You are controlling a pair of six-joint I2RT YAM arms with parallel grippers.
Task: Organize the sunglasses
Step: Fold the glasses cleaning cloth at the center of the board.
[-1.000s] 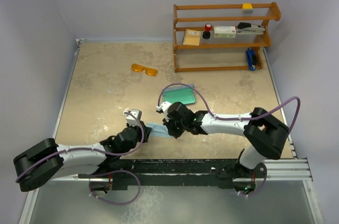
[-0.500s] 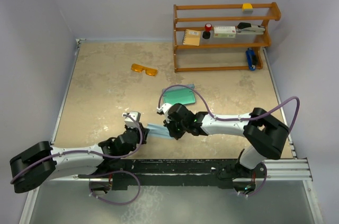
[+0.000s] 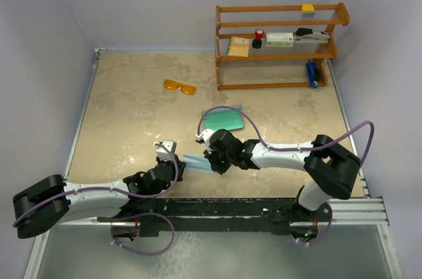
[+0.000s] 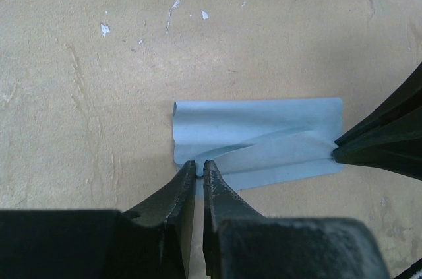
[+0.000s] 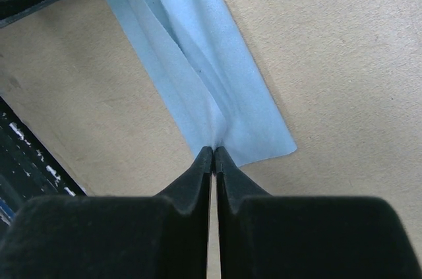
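left gripper (image 4: 199,168) and right gripper (image 5: 214,154) each pinch an end of the blue cloth (image 4: 257,134), jaws nearly together — by the table's (image 3: 132,114) near edge; sunglasses (image 3: 180,86) lie farther back.

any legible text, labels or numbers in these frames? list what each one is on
No text can be read in any view.
white box on the shelf: coloured print, too small to read.
tan pad beside it: faint marks, too small to read.
cloth, case, sunglasses: no markings visible.
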